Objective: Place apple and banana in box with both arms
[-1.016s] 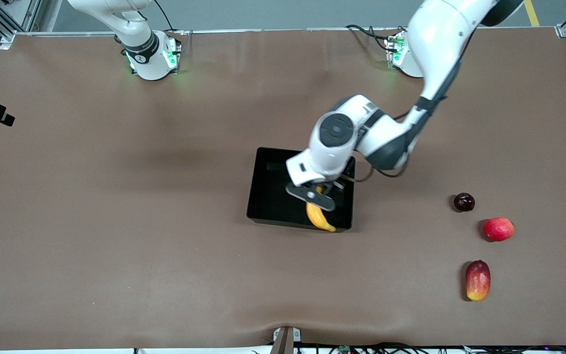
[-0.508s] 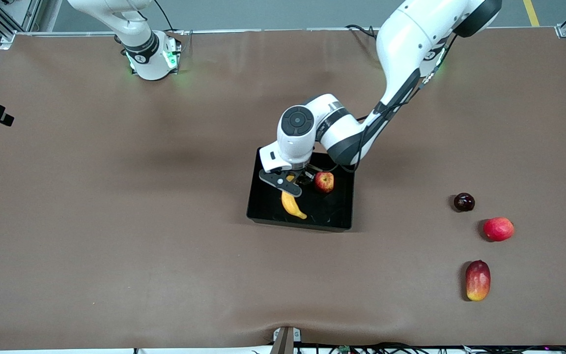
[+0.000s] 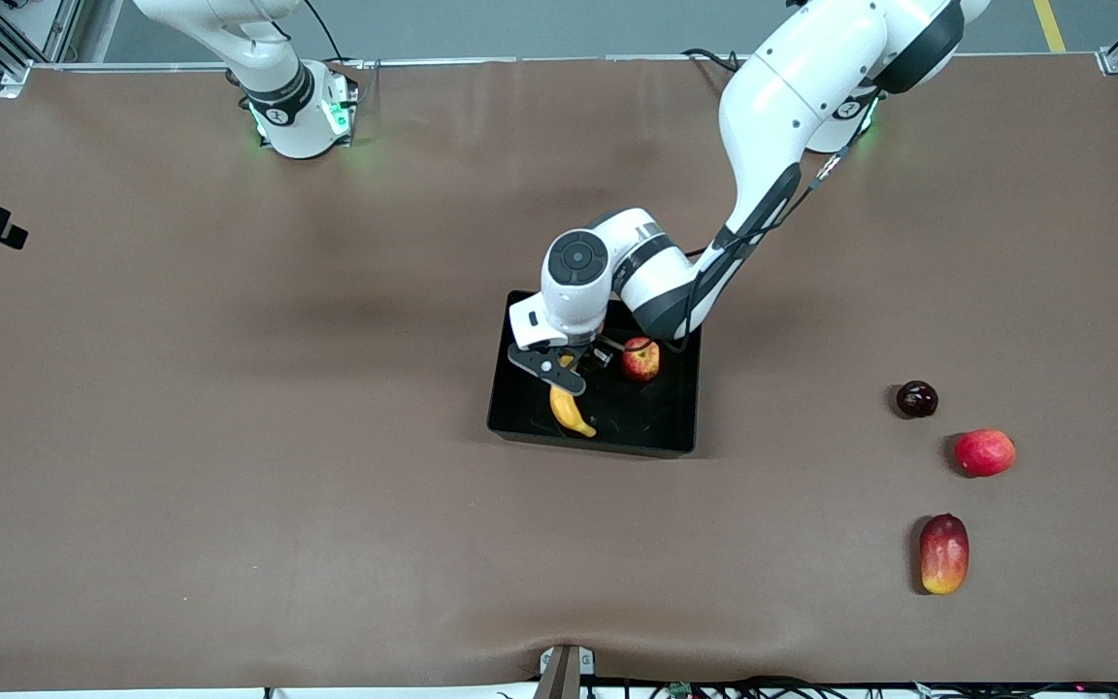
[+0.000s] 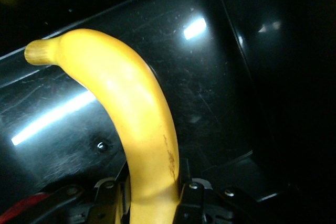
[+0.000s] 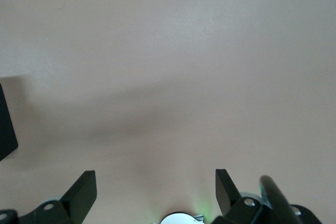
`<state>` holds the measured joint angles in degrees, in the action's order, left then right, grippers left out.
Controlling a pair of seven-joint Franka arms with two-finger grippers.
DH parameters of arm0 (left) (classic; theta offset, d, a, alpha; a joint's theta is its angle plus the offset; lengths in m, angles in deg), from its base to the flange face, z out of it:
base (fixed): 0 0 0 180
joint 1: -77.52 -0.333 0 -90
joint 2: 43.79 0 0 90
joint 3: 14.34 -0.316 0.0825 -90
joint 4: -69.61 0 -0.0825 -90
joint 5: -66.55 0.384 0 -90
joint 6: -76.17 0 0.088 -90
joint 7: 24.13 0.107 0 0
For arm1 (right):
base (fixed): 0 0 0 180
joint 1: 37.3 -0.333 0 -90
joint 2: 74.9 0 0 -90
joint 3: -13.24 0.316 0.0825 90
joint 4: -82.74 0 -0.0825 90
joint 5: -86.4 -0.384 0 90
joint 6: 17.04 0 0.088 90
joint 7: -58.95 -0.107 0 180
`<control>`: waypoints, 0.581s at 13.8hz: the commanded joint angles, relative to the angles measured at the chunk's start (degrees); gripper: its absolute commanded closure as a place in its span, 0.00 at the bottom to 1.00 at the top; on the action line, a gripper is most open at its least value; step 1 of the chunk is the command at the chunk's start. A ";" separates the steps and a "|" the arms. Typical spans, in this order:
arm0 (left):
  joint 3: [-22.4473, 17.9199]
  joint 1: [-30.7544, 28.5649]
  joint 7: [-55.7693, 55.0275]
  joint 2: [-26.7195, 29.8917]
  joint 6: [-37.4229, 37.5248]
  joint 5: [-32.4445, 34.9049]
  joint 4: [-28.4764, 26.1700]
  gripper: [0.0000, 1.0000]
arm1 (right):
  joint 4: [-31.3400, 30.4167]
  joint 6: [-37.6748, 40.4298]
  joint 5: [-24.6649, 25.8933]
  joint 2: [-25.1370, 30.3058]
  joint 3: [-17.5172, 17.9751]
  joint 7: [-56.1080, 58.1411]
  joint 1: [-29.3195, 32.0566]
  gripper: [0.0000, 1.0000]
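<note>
The black box (image 3: 518, 424) sits mid-table. My left gripper (image 3: 571, 373) is over the box, shut on the yellow banana (image 3: 570, 412), whose free end hangs low inside the box at the right arm's end. In the left wrist view the banana (image 4: 134, 114) is clamped between both fingers above the glossy box floor (image 4: 220, 93). The red apple (image 3: 641, 359) lies in the box, beside the left gripper toward the left arm's end. My right gripper (image 5: 156, 182) is open and empty over bare table near its base; part of it shows at the front view's left edge.
A dark maroon round fruit (image 3: 916, 399), a red-pink round fruit (image 3: 984, 452) and a red-yellow mango (image 3: 943, 553) lie on the brown table toward the left arm's end, nearer the front camera than the box. A black object (image 5: 6, 124) shows at the right wrist view's edge.
The left arm has carried the banana across the box toward the right arm's end, uncovering the apple in the box. The right arm has not moved.
</note>
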<state>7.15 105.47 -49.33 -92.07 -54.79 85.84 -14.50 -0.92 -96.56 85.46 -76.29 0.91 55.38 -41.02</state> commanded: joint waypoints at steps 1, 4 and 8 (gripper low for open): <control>-1.10 0.70 -1.08 -1.38 -1.39 1.89 1.24 0.83 | 0.08 0.51 -0.12 0.25 0.73 0.40 1.78 0.00; -2.77 0.79 -1.60 -0.85 -1.66 2.34 1.93 0.00 | -0.18 0.59 -0.12 0.25 0.81 0.40 1.61 0.00; -2.77 -1.31 -3.37 3.44 -0.52 2.34 2.73 0.00 | -0.27 0.59 -0.12 0.07 0.73 0.40 2.84 0.00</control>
<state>4.69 105.14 -51.10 -92.09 -56.54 86.93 -11.23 -1.04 -96.33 85.46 -76.31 0.85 55.38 -39.97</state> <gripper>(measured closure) 0.070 0.000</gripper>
